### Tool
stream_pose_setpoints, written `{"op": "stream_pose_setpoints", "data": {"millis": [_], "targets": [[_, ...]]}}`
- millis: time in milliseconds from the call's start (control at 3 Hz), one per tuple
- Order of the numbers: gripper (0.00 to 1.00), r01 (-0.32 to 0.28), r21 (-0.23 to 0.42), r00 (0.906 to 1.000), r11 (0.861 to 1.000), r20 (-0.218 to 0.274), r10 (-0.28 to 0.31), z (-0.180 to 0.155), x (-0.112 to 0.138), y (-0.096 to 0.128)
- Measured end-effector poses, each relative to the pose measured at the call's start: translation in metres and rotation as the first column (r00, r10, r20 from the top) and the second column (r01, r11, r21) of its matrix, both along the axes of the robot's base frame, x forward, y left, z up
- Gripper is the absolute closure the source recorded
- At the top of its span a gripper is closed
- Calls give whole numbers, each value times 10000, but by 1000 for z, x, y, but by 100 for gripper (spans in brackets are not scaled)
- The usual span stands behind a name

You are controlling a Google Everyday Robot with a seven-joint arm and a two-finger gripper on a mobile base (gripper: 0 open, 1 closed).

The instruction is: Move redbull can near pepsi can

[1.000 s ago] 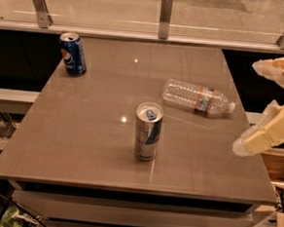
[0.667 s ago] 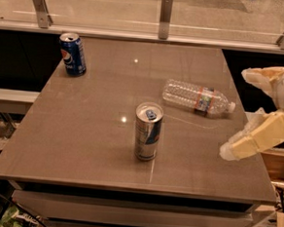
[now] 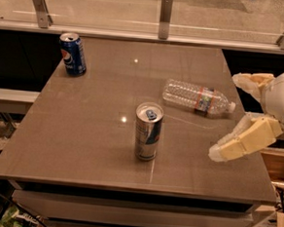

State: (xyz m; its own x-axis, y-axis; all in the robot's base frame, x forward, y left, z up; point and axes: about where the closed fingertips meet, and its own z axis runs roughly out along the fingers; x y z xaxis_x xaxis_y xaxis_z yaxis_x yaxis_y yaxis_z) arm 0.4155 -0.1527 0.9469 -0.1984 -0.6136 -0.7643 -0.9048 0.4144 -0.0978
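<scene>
Redbull can [image 3: 148, 131], stood upright mid-table [image 3: 82, 135], well apart from far-left pepsi can [image 3: 73, 54]; gripper [image 3: 224, 116] spread wide, empty, at right edge; slim can judged easily toppled, lying water bottle [image 3: 196, 97] easily knocked.

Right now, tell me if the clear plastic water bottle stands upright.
No, the bottle lies on its side, near the gripper at the table's right edge.
</scene>
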Motion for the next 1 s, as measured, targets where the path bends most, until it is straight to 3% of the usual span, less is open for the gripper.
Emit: {"op": "stream_pose_setpoints", "data": {"millis": [1000], "targets": [[0,-38,1081,9996,9941,285,7,-12,12,25]]}}
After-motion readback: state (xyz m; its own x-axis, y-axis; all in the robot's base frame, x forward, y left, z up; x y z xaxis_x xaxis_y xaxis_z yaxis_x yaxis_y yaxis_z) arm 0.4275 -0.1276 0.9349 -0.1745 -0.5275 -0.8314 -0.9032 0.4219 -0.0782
